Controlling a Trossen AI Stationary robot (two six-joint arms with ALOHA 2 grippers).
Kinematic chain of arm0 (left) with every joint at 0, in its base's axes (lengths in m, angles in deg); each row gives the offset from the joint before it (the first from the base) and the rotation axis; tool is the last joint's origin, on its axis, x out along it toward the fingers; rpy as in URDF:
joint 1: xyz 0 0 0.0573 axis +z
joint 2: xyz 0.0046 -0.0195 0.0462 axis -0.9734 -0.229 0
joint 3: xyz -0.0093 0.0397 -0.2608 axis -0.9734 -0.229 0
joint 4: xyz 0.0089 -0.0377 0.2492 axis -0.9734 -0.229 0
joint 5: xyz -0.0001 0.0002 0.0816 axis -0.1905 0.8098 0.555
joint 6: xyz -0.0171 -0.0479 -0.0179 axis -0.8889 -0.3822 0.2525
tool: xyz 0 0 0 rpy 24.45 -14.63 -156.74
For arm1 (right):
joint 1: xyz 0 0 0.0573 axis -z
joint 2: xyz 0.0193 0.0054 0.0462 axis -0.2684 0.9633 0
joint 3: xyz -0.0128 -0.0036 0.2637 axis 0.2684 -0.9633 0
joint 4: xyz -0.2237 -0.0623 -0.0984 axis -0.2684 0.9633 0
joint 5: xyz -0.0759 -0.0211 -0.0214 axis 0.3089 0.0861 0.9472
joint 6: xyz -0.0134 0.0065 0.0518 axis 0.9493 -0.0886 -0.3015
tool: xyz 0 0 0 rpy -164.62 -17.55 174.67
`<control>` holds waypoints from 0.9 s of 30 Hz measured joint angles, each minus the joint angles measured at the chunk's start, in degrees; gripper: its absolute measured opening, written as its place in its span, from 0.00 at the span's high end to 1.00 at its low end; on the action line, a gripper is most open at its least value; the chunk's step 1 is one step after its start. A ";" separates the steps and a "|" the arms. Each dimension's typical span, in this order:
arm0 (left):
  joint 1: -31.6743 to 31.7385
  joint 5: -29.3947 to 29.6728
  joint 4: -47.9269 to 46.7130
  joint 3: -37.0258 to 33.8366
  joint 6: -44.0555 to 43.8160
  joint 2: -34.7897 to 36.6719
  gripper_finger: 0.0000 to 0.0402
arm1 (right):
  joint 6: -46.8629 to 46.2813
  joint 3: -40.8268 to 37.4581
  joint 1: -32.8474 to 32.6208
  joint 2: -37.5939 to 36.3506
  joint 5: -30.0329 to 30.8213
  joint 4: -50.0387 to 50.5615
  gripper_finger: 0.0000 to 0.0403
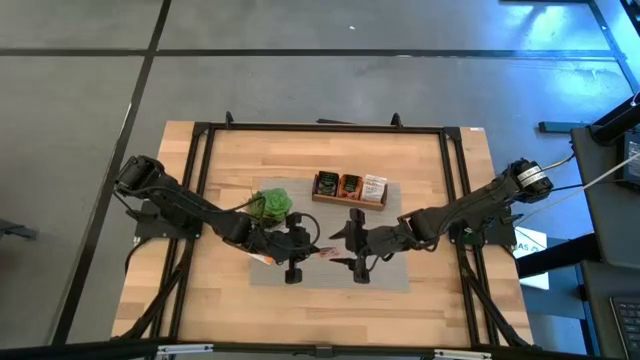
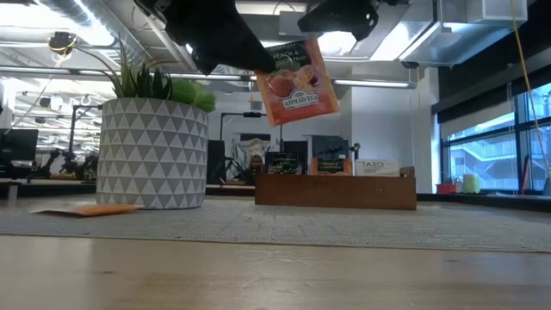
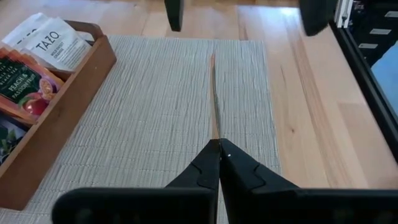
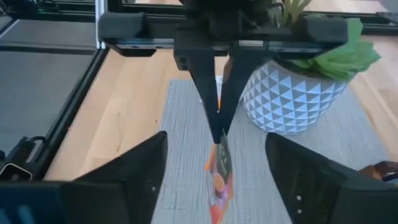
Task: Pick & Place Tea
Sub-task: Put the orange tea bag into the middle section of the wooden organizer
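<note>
- High view: your left gripper (image 1: 303,246) and right gripper (image 1: 352,243) face each other over the mat (image 1: 390,275), just in front of the wooden box (image 1: 349,199). The plant (image 1: 270,205) sits close beside the left arm.
- Low view: the orange tea bag (image 2: 297,82) hangs in the air, pinched at its top edge, well above the mat. Another orange bag (image 2: 86,208) lies flat beside the pot.
- Left wrist view: left jaws are pinched tight on the bag, seen edge-on.
- Right wrist view: right jaws stand wide, empty, flanking the bag. For a hand-over, centre them on the bag's lower half and close squarely before the left lets go.
</note>
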State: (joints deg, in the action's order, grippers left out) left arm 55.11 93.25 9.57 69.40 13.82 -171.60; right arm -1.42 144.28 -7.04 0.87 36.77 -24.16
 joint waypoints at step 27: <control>0.00 -0.62 -0.43 -0.02 -0.02 0.02 0.99 | -7.58 0.07 4.35 5.44 -7.61 0.26 0.76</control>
State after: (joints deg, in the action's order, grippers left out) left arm 55.11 92.64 9.14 69.38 13.81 -171.58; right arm -9.00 144.34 -2.69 6.31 29.16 -23.90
